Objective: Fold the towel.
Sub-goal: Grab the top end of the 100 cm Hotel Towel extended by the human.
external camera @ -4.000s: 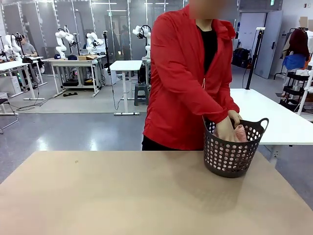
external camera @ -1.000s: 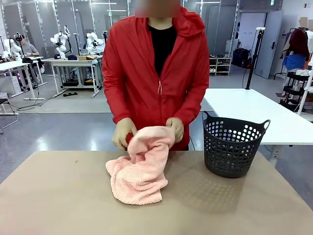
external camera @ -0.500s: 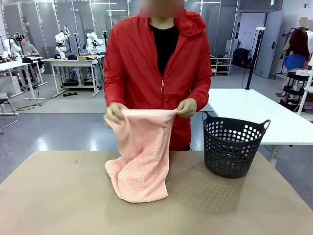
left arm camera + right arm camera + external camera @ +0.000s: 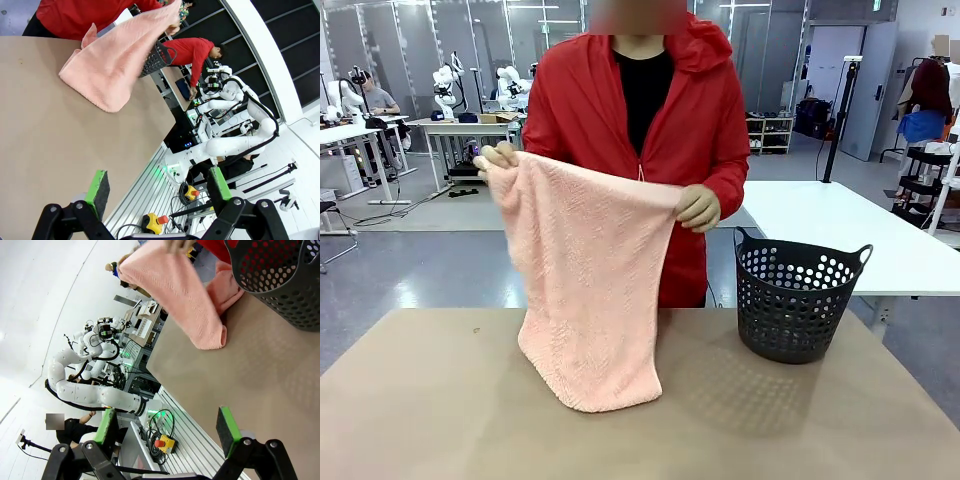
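Across the tan table (image 4: 440, 420), person holds salmon-pink terry towel (image 4: 588, 290) up by its top edge, raised hand (image 4: 498, 157) and lower hand (image 4: 698, 207); hem rests on tabletop (beside dark perforated plastic basket (image 4: 798, 300)). 2 pincers, left gripper (image 4: 159, 184) and right gripper (image 4: 166, 426), spread wide, empty.

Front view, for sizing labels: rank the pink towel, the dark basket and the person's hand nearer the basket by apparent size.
1. Salmon-pink terry towel, held up.
2. Dark perforated plastic basket.
3. Person's hand nearer the basket, clearly smallest.
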`<state>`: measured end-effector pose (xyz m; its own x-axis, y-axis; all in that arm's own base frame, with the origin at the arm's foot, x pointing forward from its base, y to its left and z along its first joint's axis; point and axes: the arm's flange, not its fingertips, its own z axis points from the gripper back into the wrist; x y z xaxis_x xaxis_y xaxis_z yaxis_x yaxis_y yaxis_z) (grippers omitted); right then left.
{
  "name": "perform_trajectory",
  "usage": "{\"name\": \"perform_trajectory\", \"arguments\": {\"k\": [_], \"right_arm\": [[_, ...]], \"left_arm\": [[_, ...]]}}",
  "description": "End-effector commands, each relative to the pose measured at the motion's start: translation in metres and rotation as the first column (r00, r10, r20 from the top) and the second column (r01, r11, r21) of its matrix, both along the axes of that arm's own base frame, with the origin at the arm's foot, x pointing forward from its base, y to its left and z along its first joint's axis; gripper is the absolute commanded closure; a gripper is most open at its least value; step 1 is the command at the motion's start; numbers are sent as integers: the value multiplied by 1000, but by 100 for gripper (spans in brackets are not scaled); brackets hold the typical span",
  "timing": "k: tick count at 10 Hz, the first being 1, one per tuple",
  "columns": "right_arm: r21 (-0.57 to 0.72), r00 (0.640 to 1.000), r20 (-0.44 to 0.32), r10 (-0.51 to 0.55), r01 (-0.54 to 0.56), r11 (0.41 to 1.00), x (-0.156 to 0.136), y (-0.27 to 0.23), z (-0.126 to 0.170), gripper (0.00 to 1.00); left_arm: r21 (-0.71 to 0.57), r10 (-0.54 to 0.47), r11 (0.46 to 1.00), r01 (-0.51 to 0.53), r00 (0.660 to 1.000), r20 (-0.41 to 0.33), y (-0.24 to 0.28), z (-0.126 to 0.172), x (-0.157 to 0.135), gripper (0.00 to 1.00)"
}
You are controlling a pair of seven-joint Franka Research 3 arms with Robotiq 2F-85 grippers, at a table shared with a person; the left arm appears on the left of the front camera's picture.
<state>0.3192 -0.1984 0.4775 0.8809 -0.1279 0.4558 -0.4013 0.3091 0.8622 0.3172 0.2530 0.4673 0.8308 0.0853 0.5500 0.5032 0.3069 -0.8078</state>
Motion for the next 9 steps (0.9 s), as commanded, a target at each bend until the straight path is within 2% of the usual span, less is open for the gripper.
{"name": "perform_trajectory", "arguments": {"k": [1, 9], "right_arm": [[15, 1000, 18, -2, 1, 1000, 2, -1, 1, 0], [15, 1000, 18, -2, 1, 1000, 2, -1, 1, 0]], "left_arm": [[-10, -5, 1000, 5, 1000, 9, 1, 0, -1, 0], [-10, -5, 1000, 5, 1000, 9, 1, 0, -1, 0]]}}
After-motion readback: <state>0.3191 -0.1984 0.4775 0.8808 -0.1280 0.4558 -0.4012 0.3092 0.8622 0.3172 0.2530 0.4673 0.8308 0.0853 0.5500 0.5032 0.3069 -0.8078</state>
